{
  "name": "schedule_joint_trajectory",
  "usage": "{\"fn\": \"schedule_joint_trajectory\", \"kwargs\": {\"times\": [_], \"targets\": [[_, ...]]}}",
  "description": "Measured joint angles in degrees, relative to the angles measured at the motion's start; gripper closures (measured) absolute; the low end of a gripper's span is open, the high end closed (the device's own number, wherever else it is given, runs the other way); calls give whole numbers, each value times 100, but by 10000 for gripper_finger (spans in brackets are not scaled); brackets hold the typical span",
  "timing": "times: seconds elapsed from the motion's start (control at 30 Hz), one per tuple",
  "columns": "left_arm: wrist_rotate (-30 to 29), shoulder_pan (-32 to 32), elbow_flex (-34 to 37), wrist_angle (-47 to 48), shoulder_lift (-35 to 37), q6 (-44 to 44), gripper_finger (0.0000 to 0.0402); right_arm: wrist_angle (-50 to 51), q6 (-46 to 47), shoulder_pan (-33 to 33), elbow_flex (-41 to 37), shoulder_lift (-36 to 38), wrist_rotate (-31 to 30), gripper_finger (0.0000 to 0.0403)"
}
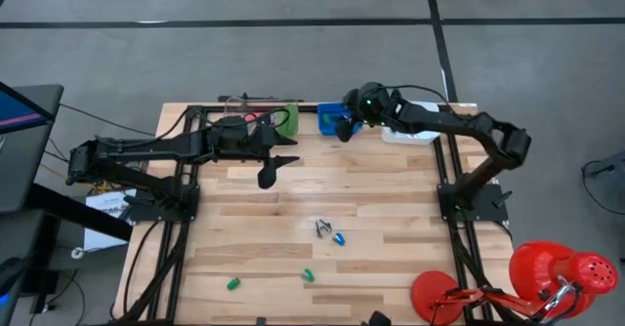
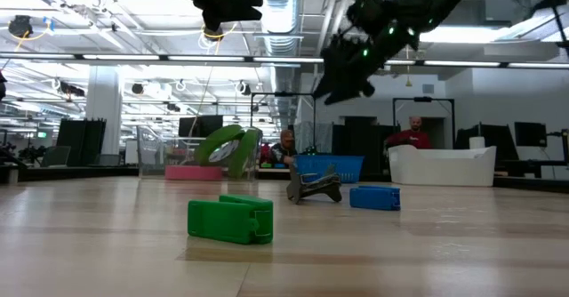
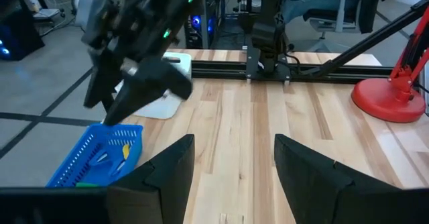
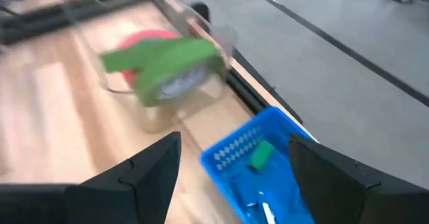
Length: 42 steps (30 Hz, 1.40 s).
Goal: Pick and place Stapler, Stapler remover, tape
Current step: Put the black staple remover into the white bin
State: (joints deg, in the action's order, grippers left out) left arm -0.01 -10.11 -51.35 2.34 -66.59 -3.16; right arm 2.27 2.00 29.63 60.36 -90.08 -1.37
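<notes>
The stapler remover (image 1: 321, 228) and a small blue stapler (image 1: 339, 238) lie mid-table. A green stapler (image 2: 231, 219) lies nearer the near edge, with another green piece (image 1: 232, 284) left of it. Green tape rolls (image 4: 167, 63) lean on edge over a pink-red roll (image 4: 144, 36) in a clear container (image 1: 256, 117) at the far edge. My left gripper (image 1: 278, 167) hangs open in front of that container. My right gripper (image 1: 344, 129) hovers open over the blue basket (image 4: 261, 163), which holds a small green piece (image 4: 258, 155).
A white tray (image 1: 410, 133) sits right of the blue basket at the far edge. A red desk lamp (image 1: 547, 272) stands at the table's near right corner. Bare wood lies between the two arms and the small pieces. People sit in the room beyond the table (image 2: 411, 135).
</notes>
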Motion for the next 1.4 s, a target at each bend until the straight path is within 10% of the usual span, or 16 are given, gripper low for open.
{"fn": "schedule_joint_trajectory", "kwargs": {"times": [0.9,1.4], "targets": [[618,113,0,-28,0,66,204,2133,1893,-3587,-2,776,-986,137],[629,753,0,-34,-446,173,125,2255,3791,-5002,0,874,-1863,137]]}}
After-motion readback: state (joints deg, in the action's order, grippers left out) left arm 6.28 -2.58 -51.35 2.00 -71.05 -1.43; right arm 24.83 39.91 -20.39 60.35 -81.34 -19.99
